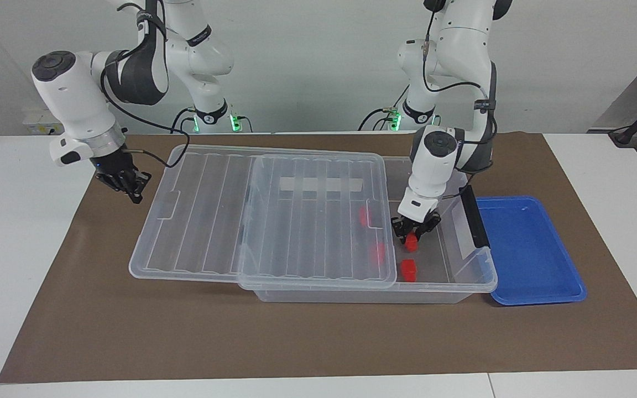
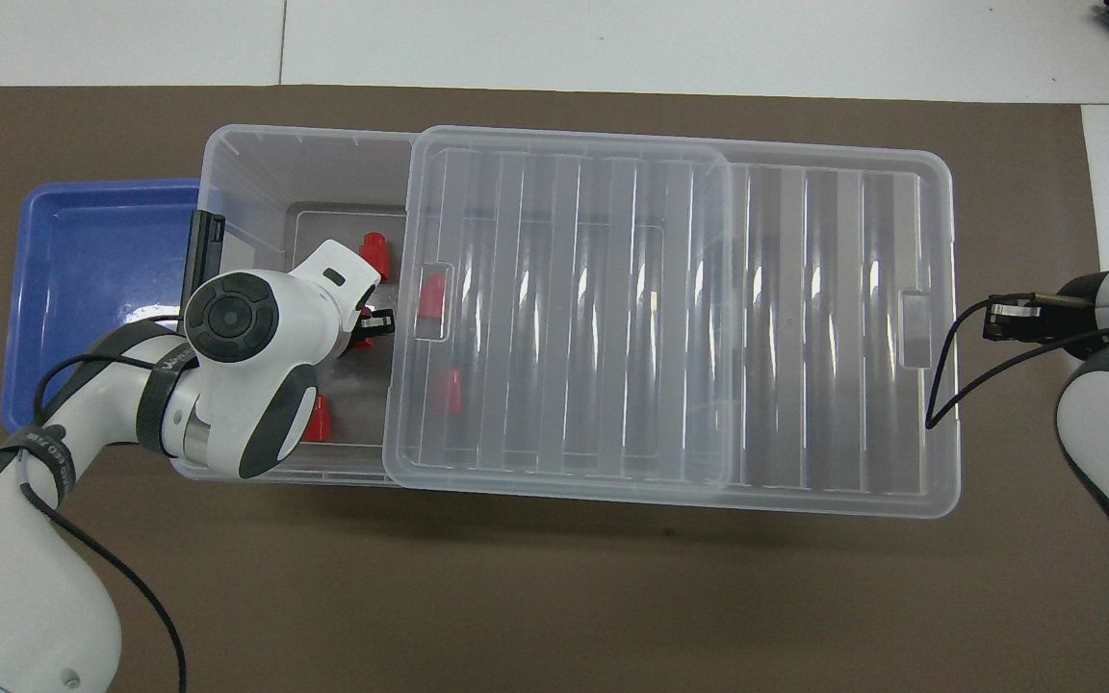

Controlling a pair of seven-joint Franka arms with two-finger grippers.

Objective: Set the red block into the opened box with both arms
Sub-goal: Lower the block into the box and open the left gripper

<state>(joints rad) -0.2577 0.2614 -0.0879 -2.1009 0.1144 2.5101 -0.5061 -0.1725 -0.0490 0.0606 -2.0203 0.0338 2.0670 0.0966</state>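
Observation:
The clear box (image 1: 484,276) lies on the brown mat with its ribbed lid (image 1: 296,221) slid toward the right arm's end, leaving the other end uncovered. My left gripper (image 1: 413,235) reaches down into that uncovered part, its fingertips open around a red block (image 1: 411,241) low over the box floor. From overhead the wrist hides most of that block (image 2: 362,340). A second red block (image 1: 408,268) lies on the floor farther from the robots, and two others show through the lid. My right gripper (image 1: 132,189) hangs shut and empty over the mat beside the lid's end.
A blue tray (image 1: 528,249) with nothing showing in it sits against the box at the left arm's end. A black latch bar (image 1: 473,215) stands on the box's end wall beside the left gripper. Brown mat (image 1: 296,337) surrounds the box.

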